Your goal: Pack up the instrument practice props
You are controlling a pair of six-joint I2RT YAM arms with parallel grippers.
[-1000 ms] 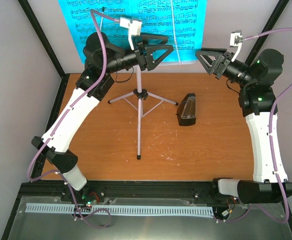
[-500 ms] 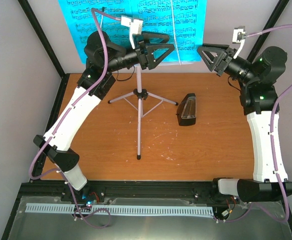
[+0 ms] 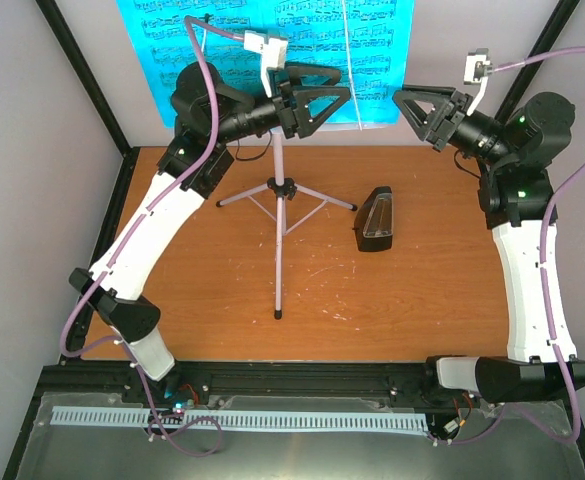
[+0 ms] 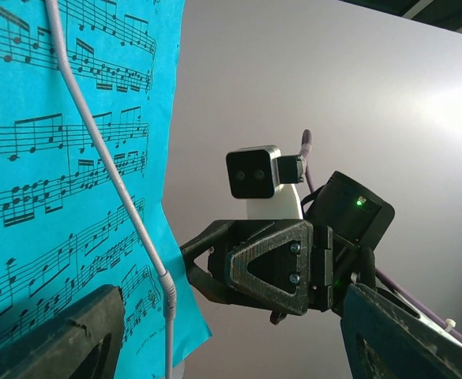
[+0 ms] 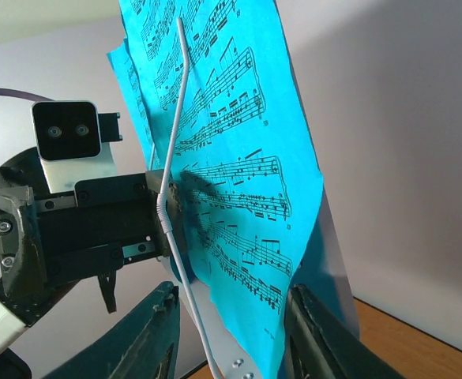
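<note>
The white tripod music stand (image 3: 278,230) stands mid-table, its desk raised at the back. Cyan sheet-music pages (image 3: 262,50) lie on the desk under a white wire page holder (image 4: 120,197). My left gripper (image 3: 317,98) is open at the pages' lower edge; in the left wrist view (image 4: 231,343) the page edge and wire sit between its fingers. My right gripper (image 3: 420,108) is open just right of the pages; in the right wrist view (image 5: 231,324) its fingers straddle the pages' (image 5: 231,158) lower corner. The black metronome (image 3: 376,220) stands right of the stand's pole.
The stand's tripod legs (image 3: 312,197) spread over the wooden table (image 3: 192,290). Grey walls and black frame posts (image 3: 87,80) close in the back and sides. The two grippers face each other closely, the right one showing in the left wrist view (image 4: 270,272). Purple cables loop off both wrists.
My right gripper has risen a little. My left gripper has shifted slightly right. The pages, the stand and the metronome have not moved.
</note>
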